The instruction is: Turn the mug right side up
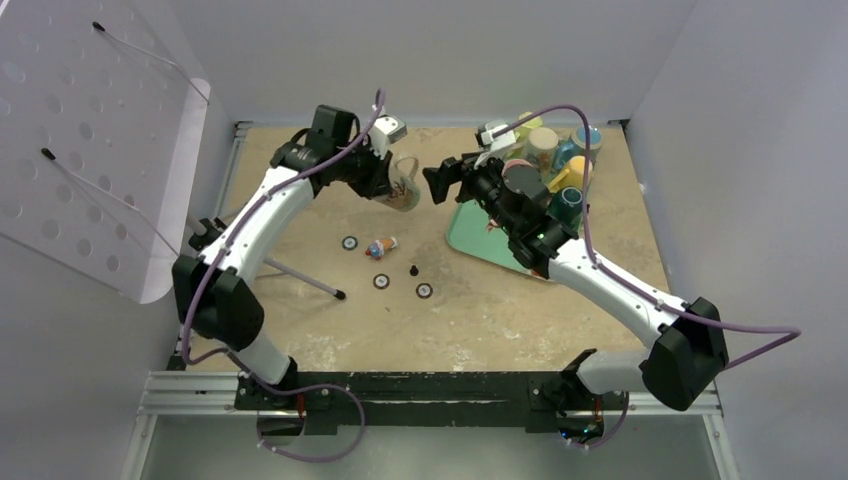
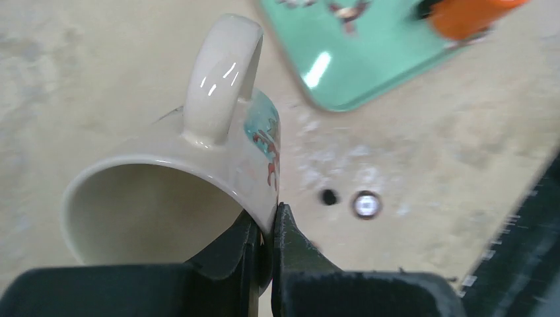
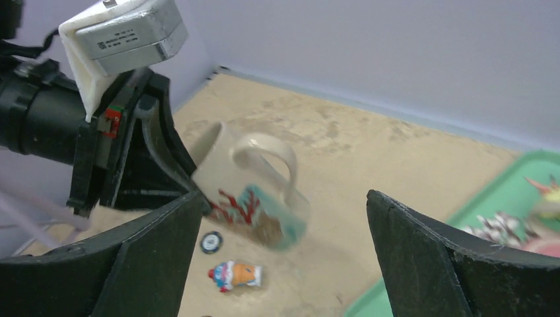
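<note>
Pinched by its rim in the left gripper (image 2: 269,223): a cream ceramic mug (image 2: 198,152) with a teal band and red coral print. Hangs toward the far edge of the table (image 1: 480,330), about midway between its left and right edges. Leans far over, nearly on its side. Runs its long axis from the mouth, high and against the left gripper, down to the base, low and toward the near edge. Carries the handle on the upper side. Holds the base clear of the table. Clamps one black finger (image 2: 231,254) inside the mouth and the other outside, jaws drawn almost together with only the mug wall between.

Just right of the mug and facing it: the right gripper (image 1: 433,185), spread wide, holding nothing, clear of the mug.

Toward the far right corner: a mint-green flat tray (image 1: 470,240) with a cluster of cups (image 1: 552,165) in cream, yellow, teal and dark green at its far end. Cannot see into the cups.

Near the middle of the table: three small round black-and-white discs (image 1: 381,281), a small red, white and orange toy figure (image 1: 381,246) and a tiny black cone (image 1: 413,269), all apart from the mug.

On the white camera box (image 3: 125,39) above the left gripper: a label with print too small to read.
</note>
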Controlling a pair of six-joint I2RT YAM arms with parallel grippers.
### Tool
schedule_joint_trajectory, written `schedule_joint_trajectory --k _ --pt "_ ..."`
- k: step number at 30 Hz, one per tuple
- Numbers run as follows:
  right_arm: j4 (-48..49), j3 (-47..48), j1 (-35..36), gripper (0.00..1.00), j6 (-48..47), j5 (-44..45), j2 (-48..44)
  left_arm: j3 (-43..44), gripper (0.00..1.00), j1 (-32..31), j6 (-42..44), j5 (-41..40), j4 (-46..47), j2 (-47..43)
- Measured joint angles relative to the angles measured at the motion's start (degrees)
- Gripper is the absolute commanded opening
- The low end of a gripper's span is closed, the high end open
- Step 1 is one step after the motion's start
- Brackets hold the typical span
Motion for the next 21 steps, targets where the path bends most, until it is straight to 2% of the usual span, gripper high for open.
schedule_joint_trajectory --k 6,9,15,20,21 --pt "-10.0 3.2 -3.5 0.98 0.2 13.2 3.1 12.9 0.0 -0.2 11.4 -18.2 -4.6 14.8" --pt "-14.1 7.5 -5.8 0.99 -5.6 15.9 7.7 18.8 0.0 -0.2 16.2 -23.1 -6.3 22.1" --pt "-25.2 17.2 -7.8 0.98 -23.3 10.6 13.6 23.6 0.0 -0.2 23.5 -26.3 -13.0 30.1" --pt "-32.5 24.7 -10.2 0.97 -32.2 5.2 17.1 31.1 0.0 -0.2 27.1 -24.3 -19.1 33.5" --pt "-34.1 25.7 -10.5 0.96 -34.0 4.2 17.8 32.3 0.06 -0.2 27.7 -23.9 -20.1 34.0"
